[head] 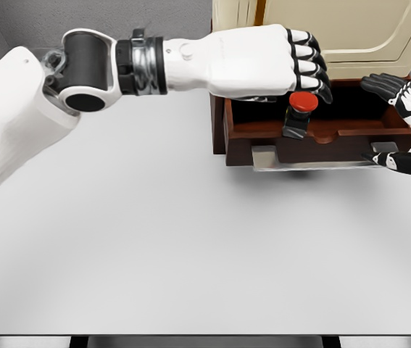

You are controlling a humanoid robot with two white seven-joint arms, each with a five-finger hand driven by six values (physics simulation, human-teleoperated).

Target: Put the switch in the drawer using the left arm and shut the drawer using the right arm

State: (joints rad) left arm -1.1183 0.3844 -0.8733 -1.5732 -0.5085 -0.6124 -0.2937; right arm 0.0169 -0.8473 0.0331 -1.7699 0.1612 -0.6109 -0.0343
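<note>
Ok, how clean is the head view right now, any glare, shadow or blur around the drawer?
Head view: even, soft lighting, no glare on the white table; a faint shadow lies under the drawer front; the drawer interior is dark but readable. The red-capped switch is sharp, just below the left robot hand; the right robot hand is cut off by the picture's right edge.

The white left arm reaches in from the left edge, elbow bent, forearm level and stretched toward the right. Its left hand (263, 61) is palm down, fingers (308, 67) curled loosely downward. The right hand (402, 127) shows at the right edge, dark-tipped fingers spread and relaxed, thumb low.
</note>
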